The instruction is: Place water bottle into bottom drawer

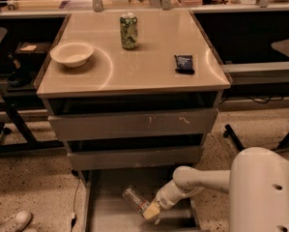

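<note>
The bottom drawer is pulled out at the foot of the grey cabinet, below two shut drawers. The water bottle, clear and crinkled, lies tilted over the drawer floor. My gripper reaches in from the right on a white arm and sits at the bottle's lower end. The bottle's lower end is hidden by the gripper.
On the tabletop stand a green soda can, a white bowl and a small dark packet. A shoe lies on the floor at the lower left. Chair legs stand at the right.
</note>
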{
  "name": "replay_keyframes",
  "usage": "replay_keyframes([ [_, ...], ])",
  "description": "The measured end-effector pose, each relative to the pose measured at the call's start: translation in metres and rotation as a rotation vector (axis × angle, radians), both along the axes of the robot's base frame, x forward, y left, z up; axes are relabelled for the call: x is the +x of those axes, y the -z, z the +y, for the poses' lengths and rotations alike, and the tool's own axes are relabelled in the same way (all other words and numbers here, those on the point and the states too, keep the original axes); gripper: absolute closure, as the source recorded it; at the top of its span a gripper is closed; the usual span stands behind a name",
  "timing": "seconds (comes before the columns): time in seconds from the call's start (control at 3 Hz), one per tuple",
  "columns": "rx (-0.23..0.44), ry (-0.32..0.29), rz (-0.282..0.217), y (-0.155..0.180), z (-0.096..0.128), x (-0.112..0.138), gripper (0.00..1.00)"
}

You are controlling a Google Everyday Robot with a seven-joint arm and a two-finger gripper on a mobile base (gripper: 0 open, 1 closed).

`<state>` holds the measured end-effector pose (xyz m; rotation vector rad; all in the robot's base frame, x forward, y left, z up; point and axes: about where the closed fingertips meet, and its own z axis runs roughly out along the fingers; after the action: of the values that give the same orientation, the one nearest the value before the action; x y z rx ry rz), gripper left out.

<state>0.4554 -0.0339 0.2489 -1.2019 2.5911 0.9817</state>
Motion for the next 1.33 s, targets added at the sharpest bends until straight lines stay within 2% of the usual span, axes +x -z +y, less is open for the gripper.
replay_keyframes([
  [0.67,-0.006,0.035,0.039,0.049,0.013,0.011,1.00],
  [1.33,-0.019,0.062,0.077,0.080,0.014,0.013,1.00],
])
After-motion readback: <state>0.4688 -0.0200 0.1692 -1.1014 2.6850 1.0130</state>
